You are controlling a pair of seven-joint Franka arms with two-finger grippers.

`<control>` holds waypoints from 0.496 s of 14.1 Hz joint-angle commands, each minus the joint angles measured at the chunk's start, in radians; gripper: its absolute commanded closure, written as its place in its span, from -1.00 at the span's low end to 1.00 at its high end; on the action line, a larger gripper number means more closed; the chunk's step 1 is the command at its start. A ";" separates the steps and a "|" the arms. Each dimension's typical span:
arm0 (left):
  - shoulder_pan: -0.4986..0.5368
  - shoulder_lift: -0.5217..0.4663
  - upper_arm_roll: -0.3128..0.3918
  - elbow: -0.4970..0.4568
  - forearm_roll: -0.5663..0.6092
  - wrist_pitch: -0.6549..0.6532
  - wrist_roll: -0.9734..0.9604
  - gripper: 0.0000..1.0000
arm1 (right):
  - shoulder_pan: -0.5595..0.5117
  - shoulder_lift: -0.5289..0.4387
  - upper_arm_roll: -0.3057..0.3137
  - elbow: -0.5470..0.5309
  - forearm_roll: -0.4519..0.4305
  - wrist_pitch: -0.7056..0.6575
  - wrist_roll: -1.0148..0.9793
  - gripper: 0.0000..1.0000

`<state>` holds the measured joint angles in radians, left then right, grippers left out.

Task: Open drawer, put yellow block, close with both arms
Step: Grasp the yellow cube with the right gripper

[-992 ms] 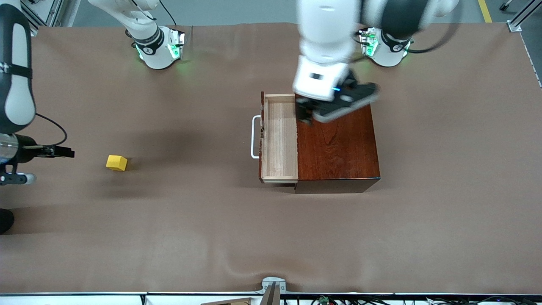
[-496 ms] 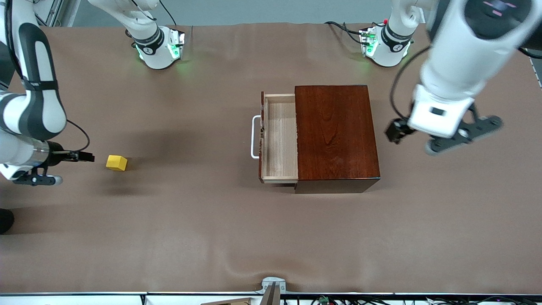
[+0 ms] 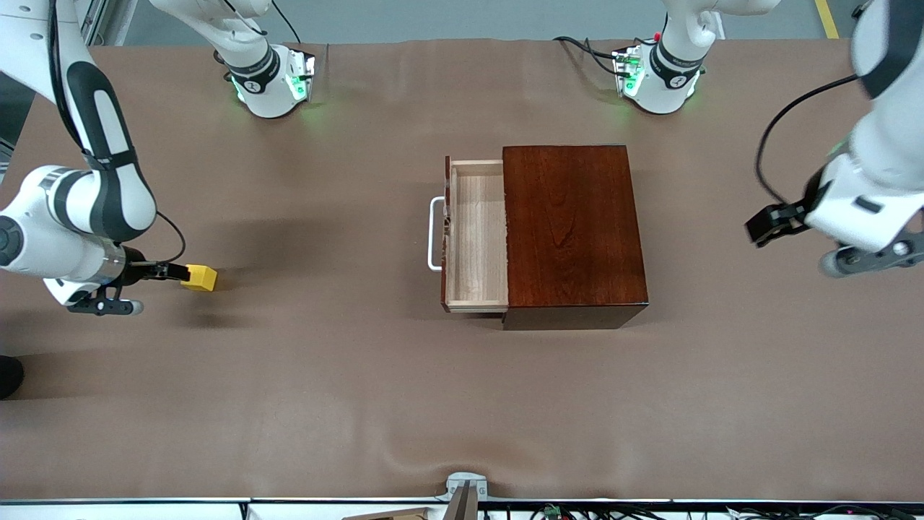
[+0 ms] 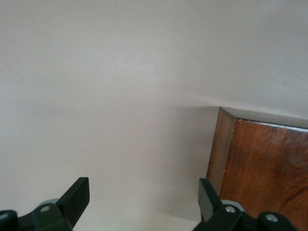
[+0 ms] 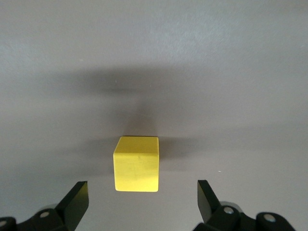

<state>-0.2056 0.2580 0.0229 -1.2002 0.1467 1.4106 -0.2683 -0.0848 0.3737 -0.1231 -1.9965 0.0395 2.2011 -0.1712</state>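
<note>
The yellow block (image 3: 199, 277) lies on the table toward the right arm's end. My right gripper (image 3: 172, 272) is still above it and open. In the right wrist view the block (image 5: 136, 163) sits just ahead of the open right gripper (image 5: 142, 202), outside the fingertips. The drawer (image 3: 476, 238) stands pulled out of the mahogany box (image 3: 574, 231), its tray empty and its white handle (image 3: 433, 235) facing the right arm's end. My left gripper (image 3: 766, 225) is open and empty over the table at the left arm's end. Its wrist view (image 4: 143, 199) shows a box corner (image 4: 260, 168).
The two green-lit arm bases (image 3: 271, 83) (image 3: 657, 79) stand along the table's edge farthest from the front camera. The brown table cover (image 3: 361, 397) is bare around the box and the block.
My left arm has swung from over the box, by the drawer, out to the left arm's end of the table. My right gripper has come down toward the yellow block.
</note>
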 commanded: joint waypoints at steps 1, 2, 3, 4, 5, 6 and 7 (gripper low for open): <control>0.067 -0.159 -0.006 -0.204 -0.050 0.082 0.139 -1.00 | 0.006 -0.002 0.002 -0.059 0.017 0.080 0.010 -1.00; 0.075 -0.199 -0.003 -0.258 -0.050 0.108 0.180 -1.00 | 0.008 -0.001 0.003 -0.079 0.017 0.112 0.016 -1.00; 0.092 -0.227 -0.001 -0.297 -0.050 0.122 0.214 -1.00 | 0.013 0.004 0.003 -0.093 0.017 0.133 0.028 -1.00; 0.103 -0.250 0.000 -0.320 -0.050 0.122 0.257 -1.00 | 0.025 0.010 0.003 -0.097 0.019 0.144 0.047 -1.00; 0.104 -0.270 0.017 -0.334 -0.061 0.122 0.297 -1.00 | 0.036 0.013 0.003 -0.103 0.023 0.155 0.065 -1.00; 0.100 -0.285 0.050 -0.344 -0.088 0.122 0.316 -1.00 | 0.042 0.013 0.003 -0.114 0.023 0.173 0.068 -1.00; 0.100 -0.290 0.067 -0.345 -0.116 0.117 0.343 -1.00 | 0.045 0.014 0.003 -0.125 0.023 0.198 0.068 -0.98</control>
<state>-0.1082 0.0253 0.0579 -1.4807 0.0806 1.5007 0.0165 -0.0581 0.3963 -0.1162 -2.0901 0.0446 2.3568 -0.1232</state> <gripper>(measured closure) 0.000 0.000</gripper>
